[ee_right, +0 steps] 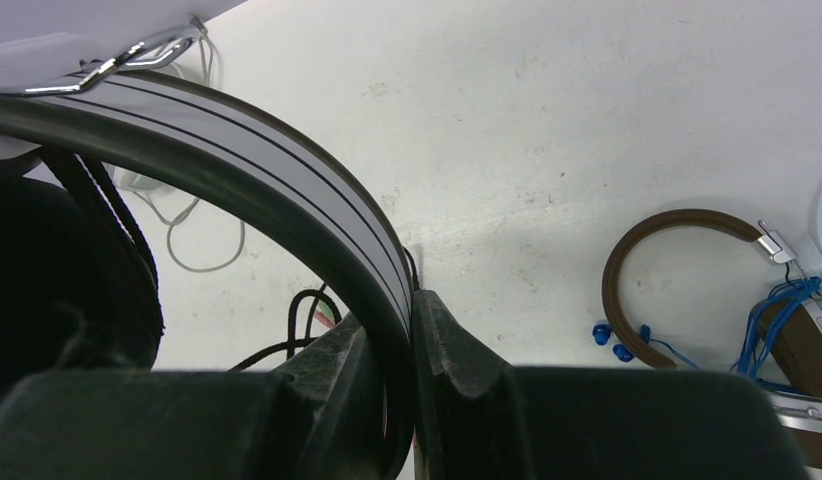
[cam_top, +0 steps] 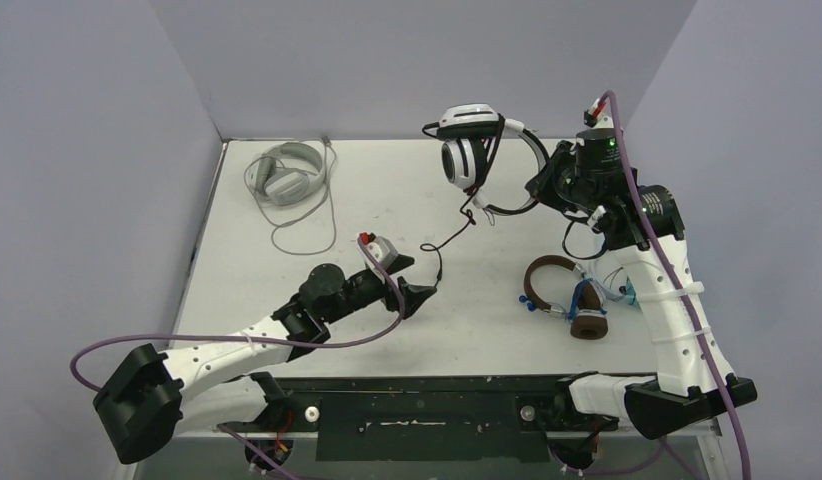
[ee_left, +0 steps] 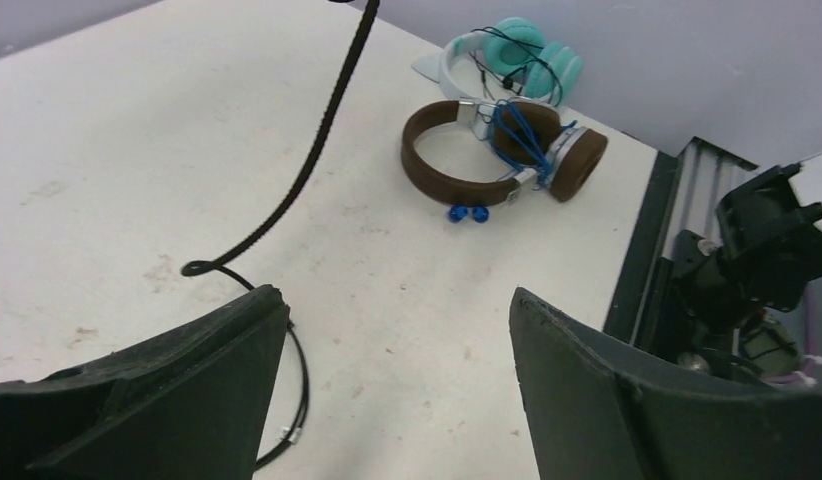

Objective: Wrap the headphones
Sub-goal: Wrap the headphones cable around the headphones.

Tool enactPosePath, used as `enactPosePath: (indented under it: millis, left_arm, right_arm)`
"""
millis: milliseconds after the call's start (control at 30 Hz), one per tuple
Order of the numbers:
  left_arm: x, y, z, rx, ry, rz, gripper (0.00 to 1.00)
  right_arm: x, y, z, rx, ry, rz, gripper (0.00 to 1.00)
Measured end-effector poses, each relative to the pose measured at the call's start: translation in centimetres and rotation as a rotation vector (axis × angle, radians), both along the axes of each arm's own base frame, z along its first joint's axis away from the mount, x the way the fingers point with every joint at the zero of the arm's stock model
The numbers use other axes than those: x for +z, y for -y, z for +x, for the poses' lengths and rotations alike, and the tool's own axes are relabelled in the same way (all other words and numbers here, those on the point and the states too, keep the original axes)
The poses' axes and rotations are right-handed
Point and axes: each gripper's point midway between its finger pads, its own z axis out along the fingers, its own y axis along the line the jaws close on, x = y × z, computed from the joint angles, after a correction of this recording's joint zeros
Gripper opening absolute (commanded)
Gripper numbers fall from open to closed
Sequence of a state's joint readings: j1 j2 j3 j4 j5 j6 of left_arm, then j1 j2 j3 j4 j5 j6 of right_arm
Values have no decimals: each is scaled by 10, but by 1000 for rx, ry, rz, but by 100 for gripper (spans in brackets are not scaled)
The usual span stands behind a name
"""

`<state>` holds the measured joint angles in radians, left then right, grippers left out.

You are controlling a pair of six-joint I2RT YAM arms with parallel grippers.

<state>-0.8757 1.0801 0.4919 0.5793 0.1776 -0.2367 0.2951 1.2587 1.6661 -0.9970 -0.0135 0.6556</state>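
Landmark: the brown headphones [cam_top: 565,293] lie flat on the table [cam_top: 407,200], with their blue cable [ee_left: 517,135] bunched up between the ear cups.
Left gripper [ee_left: 395,310]: my jaws are spread wide with nothing between them. I am well above the table, to the left of the brown headphones and well apart from them.
Right gripper [ee_right: 392,320]: I am clenched on the headband of the black-and-white headphones [cam_top: 477,150], behind the brown headphones and raised above the table.
Black-and-white headphones: they hang in the air from my right fingers, behind the brown headphones and a little to their left.
Black cable [ee_left: 317,140]: it drops from the lifted headset to the table left of the brown headphones. There it loops and passes under one of my left fingers [ee_left: 167,390].
Teal headphones [ee_left: 517,55]: they lie just beside the brown headphones, on the side away from my left gripper. My right arm mostly hides them in the top view.
Grey headphones [cam_top: 287,172]: they are far to the left of the brown headphones and further back, with their grey cable lying in a loose loop.
Blue plug [ee_left: 467,213]: it is on the table, just beside the brown headband.
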Motion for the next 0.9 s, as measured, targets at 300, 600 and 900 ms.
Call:
enactPosePath:
  millis: [300, 600, 900]
  left_arm:
    - [-17, 14, 49, 105, 128, 178, 97]
    - [-46, 42, 102, 153, 167, 284, 22]
    - [-99, 2, 154, 267, -19, 226, 4]
  right_arm:
    - [1, -1, -1, 6, 0, 4, 0]
    - [16, -2, -4, 19, 26, 17, 0]
    - [64, 1, -10, 13, 124, 47, 0]
